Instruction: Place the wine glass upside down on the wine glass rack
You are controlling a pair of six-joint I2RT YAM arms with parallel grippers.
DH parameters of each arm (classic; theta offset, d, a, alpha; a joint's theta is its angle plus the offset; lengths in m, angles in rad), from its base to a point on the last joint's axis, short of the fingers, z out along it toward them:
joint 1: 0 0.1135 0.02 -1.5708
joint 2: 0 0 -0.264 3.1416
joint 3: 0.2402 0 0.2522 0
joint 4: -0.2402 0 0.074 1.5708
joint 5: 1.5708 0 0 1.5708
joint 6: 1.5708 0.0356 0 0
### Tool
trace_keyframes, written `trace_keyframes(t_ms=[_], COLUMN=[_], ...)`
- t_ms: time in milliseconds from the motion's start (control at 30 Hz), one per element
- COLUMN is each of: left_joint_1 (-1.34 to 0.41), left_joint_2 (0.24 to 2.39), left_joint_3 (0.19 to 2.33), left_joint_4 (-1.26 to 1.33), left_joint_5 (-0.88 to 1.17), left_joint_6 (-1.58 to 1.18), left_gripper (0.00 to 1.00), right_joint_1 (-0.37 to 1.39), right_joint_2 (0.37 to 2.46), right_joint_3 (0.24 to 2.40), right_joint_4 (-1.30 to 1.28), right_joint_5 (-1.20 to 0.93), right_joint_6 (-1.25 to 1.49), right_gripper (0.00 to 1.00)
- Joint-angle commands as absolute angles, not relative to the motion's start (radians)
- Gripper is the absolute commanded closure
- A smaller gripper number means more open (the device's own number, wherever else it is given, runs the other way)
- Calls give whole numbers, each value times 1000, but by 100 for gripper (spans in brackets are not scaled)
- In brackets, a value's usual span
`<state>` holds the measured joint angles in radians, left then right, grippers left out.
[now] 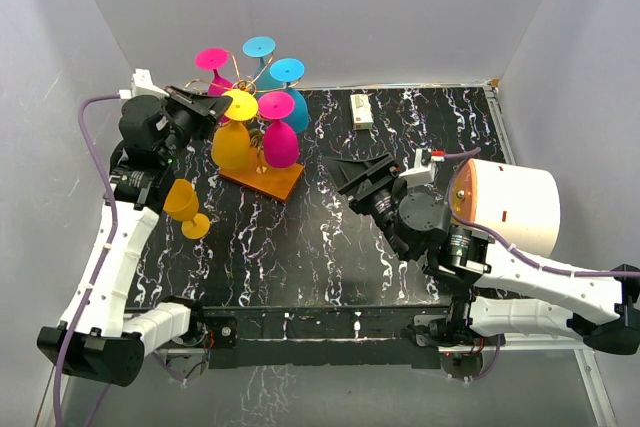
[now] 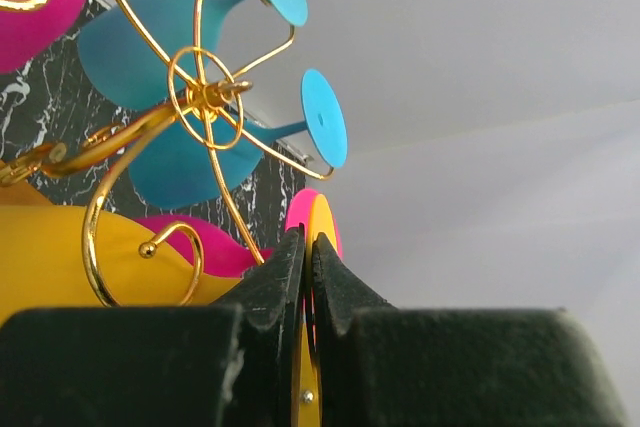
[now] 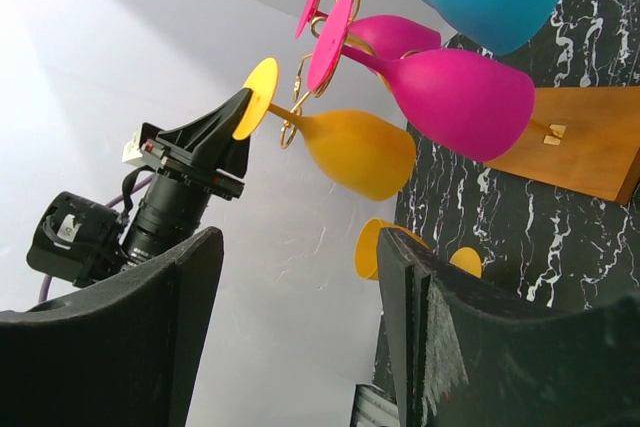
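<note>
The wine glass rack (image 1: 265, 179) is a gold wire tree (image 2: 205, 92) on an orange-brown base (image 3: 590, 142). A yellow wine glass (image 1: 232, 147) hangs upside down and tilted at its left side, its stem by a curled arm. My left gripper (image 1: 215, 112) is shut on that glass's round foot (image 2: 318, 237), which shows edge-on between the fingers. The right wrist view also shows the yellow bowl (image 3: 360, 152) and the foot (image 3: 262, 97). My right gripper (image 1: 352, 173) stands open and empty to the right of the rack, its fingers (image 3: 150, 327) wide apart.
Magenta (image 1: 280, 142), cyan (image 1: 290, 97) and pink (image 1: 212, 59) glasses hang upside down on the rack. A second yellow glass (image 1: 185, 205) stands on the table near the left arm. A small white box (image 1: 362, 110) lies at the back. A white cylinder (image 1: 510, 205) sits at the right.
</note>
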<state>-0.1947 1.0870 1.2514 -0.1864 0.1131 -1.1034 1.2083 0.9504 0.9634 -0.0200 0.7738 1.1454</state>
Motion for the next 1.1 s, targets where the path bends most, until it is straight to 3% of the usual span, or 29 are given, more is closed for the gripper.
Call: trace_keyframes(t_ms=[0,167,1067], left_joint_1=[-163,-121,-66], left_joint_2=[1080,1107,1130], left_joint_3=[1298,1277,1289], left_joint_4=[-119,-80,-126], left_joint_5=[114,182,118], left_joint_6=[-1086,-1128,-1033], left_gripper=[100,100,100], right_joint_1=[1203,1201,1202], right_joint_2=[930,935,906], right_joint_3=[954,953,942], right_joint_4=[-2,-2,-28], right_joint_5=[813,811,813], right_joint_6=[1135,1140,1158], right_gripper=[40,40,40])
